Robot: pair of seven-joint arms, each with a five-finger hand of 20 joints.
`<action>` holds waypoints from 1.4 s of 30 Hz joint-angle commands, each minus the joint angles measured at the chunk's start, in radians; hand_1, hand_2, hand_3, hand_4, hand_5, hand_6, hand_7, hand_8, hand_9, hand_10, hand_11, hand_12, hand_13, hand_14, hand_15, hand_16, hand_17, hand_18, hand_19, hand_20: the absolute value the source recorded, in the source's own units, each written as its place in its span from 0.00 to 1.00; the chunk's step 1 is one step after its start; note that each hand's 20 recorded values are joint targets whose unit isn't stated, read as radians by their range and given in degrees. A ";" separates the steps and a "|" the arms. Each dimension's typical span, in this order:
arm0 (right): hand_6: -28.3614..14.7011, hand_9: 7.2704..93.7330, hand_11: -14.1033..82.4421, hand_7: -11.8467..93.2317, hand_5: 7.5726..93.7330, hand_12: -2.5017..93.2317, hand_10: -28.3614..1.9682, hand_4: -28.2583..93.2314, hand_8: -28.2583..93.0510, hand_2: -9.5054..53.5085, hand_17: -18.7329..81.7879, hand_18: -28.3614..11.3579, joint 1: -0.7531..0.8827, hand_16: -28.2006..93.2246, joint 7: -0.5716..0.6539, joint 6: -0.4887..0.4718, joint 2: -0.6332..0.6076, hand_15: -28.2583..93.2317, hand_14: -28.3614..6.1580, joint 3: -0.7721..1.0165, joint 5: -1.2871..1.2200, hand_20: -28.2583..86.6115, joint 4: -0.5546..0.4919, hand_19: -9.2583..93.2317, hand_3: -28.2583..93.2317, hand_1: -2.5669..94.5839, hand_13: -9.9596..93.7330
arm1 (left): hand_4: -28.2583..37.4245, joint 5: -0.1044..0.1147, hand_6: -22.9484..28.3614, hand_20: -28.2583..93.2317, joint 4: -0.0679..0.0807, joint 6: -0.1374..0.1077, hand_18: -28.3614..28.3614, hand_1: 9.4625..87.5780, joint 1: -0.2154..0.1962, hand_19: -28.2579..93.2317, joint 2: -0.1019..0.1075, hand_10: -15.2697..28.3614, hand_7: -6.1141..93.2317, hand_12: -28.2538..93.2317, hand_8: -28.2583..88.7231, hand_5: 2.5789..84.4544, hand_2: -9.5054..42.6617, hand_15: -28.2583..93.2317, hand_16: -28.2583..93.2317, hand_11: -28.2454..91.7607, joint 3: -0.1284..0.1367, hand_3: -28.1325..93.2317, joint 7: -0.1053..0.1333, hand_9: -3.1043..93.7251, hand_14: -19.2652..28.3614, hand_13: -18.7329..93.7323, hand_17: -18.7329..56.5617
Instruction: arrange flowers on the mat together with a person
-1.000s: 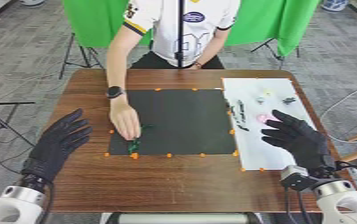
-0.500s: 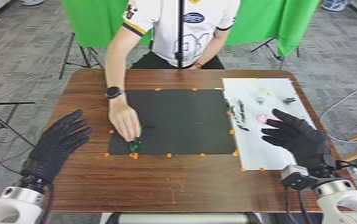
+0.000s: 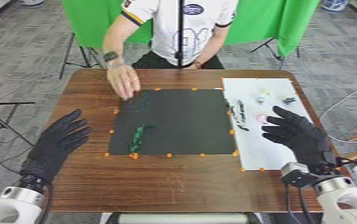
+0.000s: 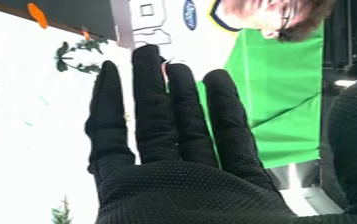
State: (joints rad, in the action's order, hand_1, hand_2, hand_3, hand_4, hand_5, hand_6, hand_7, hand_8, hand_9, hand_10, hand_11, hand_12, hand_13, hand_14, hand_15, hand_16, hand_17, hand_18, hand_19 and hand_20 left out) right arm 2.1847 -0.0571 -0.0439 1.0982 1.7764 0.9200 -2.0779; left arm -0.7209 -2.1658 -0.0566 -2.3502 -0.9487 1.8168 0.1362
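In the head view my left hand [image 3: 57, 143] is open at the table's left side, left of the dark mat [image 3: 183, 120]. My right hand [image 3: 296, 137] is open over the white sheet [image 3: 261, 155]. A green stem [image 3: 137, 139] lies on the mat's lower left part. A person's hand [image 3: 124, 80] is at the mat's upper left corner, apart from that stem. On the white sheet are a pink flower [image 3: 262, 118], dark green stems [image 3: 240, 114] and a small dark green sprig [image 3: 288, 100]. In the right wrist view my right hand [image 4: 183, 185] has straight fingers, with a leafy sprig [image 4: 78, 56] beyond them.
Orange markers [image 3: 134, 156] line the mat's edges. The brown wooden table [image 3: 174, 185] surrounds the mat and sheet. The person sits at the table's far edge, with a green cloth [image 3: 261, 30] behind.
The person's hand has moved off the green stem toward the mat's far left corner, leaving the stem on the mat. Both of my hands have kept still.
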 commanded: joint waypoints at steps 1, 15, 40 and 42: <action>0.59 0.48 0.36 0.31 0.40 0.25 0.49 0.00 0.13 0.07 0.34 0.20 0.005 0.39 -0.007 0.161 -0.144 0.54 0.49 0.072 0.254 0.47 -0.035 0.66 0.89 0.20 0.53 | 0.16 0.005 0.49 0.30 0.000 -0.011 0.87 0.23 -0.023 0.61 -0.008 0.61 0.27 0.39 0.16 0.31 0.14 0.49 0.25 0.42 0.004 0.81 0.003 0.29 0.70 0.35 0.14; 0.71 0.69 0.58 0.52 0.58 0.35 0.60 0.05 0.09 0.00 0.42 0.26 0.073 0.43 0.649 0.142 -0.374 0.75 0.55 0.128 1.208 0.56 -0.089 0.79 0.40 0.54 0.64 | 0.16 0.003 0.49 0.30 -0.007 -0.023 0.87 0.23 -0.037 0.61 -0.012 0.61 0.27 0.39 0.16 0.31 0.14 0.49 0.25 0.42 0.015 0.81 0.015 0.29 0.70 0.35 0.14; 0.68 0.71 0.63 0.54 0.65 0.37 0.57 0.00 0.09 0.00 0.43 0.22 0.059 0.45 0.812 -0.162 -0.388 0.80 0.48 0.039 1.235 0.56 -0.021 0.83 0.47 0.47 0.65 | 0.16 0.009 0.49 0.30 -0.002 -0.018 0.87 0.23 -0.035 0.61 0.009 0.61 0.27 0.39 0.16 0.31 0.14 0.49 0.25 0.42 0.014 0.81 0.020 0.29 0.70 0.35 0.14; 0.68 0.71 0.63 0.54 0.65 0.37 0.57 0.00 0.09 0.00 0.43 0.22 0.059 0.45 0.814 -0.157 -0.391 0.80 0.48 0.029 1.237 0.56 -0.012 0.83 0.49 0.47 0.65 | 0.16 0.007 0.49 0.30 0.002 -0.014 0.87 0.23 -0.024 0.61 0.010 0.61 0.27 0.39 0.16 0.31 0.14 0.49 0.25 0.42 0.011 0.81 0.014 0.29 0.70 0.35 0.14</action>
State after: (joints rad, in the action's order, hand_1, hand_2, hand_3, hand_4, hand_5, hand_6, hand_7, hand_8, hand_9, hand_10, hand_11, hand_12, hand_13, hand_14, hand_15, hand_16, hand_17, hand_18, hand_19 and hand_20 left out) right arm 2.2391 0.7447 -0.1888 0.7107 1.8296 2.1422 -2.1098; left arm -0.7180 -2.1710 -0.0709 -2.3733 -0.9414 1.8313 0.1574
